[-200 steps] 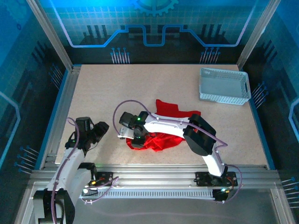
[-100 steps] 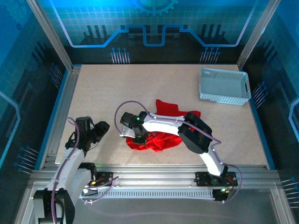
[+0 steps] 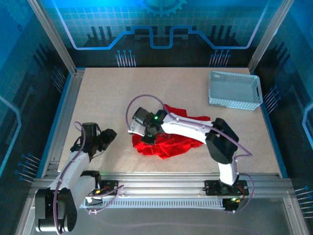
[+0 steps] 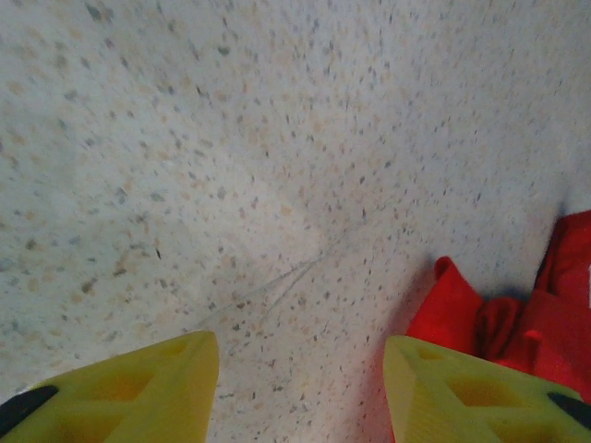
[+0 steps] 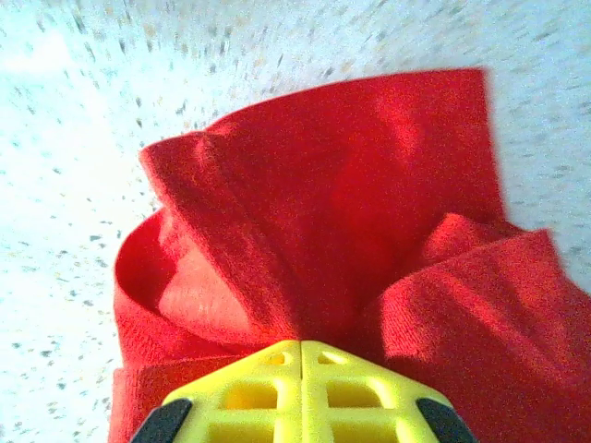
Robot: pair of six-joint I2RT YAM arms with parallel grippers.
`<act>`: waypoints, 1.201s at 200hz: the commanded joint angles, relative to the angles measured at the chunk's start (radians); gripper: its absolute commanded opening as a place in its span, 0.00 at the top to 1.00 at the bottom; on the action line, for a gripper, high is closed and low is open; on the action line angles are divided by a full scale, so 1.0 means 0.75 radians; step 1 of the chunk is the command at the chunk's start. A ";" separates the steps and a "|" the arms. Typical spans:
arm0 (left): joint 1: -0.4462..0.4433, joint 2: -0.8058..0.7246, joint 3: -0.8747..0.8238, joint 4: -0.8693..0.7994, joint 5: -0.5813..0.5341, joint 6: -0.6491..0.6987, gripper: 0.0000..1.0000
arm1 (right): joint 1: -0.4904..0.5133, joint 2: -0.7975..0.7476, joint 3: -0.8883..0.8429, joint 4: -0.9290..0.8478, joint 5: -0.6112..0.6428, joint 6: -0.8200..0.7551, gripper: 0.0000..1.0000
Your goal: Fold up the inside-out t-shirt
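Here's the t-shirt [image 3: 171, 142], a crumpled red heap in the middle of the table [image 3: 107, 93], nowhere near flat, with the white basket [image 3: 234, 90] well apart at the far right corner. From above, the heap's long axis runs from near-left up to far-right, and the right arm stretches right across it to reach the left end.

On the right wrist camera the right fingers [image 5: 302, 369] are pressed together, yellow tip against yellow tip, and the folds of the t-shirt [image 5: 323, 212] gather straight into that seam. That looks like a pinch clamped on the cloth, with the fabric fanning away in front of the tips and bare table past it.

The left fingers [image 3: 106, 138] sit near the heap's left end, out over the table, pointing toward it. On the left wrist camera the left fingers [image 4: 443, 388] stand apart with nothing between them but speckled table. The t-shirt [image 4: 499, 323] lies ahead and off to the right, its nearest red lobe just beyond the right-hand finger.

So the right arm has the cloth and the left arm is the free one close by. My read is that any second grip for spreading the heap calls for the left arm to go forward and to its right.
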 commanded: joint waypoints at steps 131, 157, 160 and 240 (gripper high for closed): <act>-0.621 0.025 -0.011 0.245 -0.088 -0.469 0.44 | -0.056 -0.118 -0.127 0.132 -0.066 0.095 1.00; -0.685 0.050 0.008 0.262 -0.110 -0.505 0.46 | -0.056 -0.116 -0.133 0.140 -0.058 0.093 1.00; -0.691 0.056 0.011 0.264 -0.110 -0.511 0.46 | -0.055 -0.115 -0.131 0.140 -0.057 0.094 1.00; -0.768 0.115 0.057 0.229 -0.156 -0.554 0.60 | -0.041 -0.096 -0.143 0.169 0.011 0.096 1.00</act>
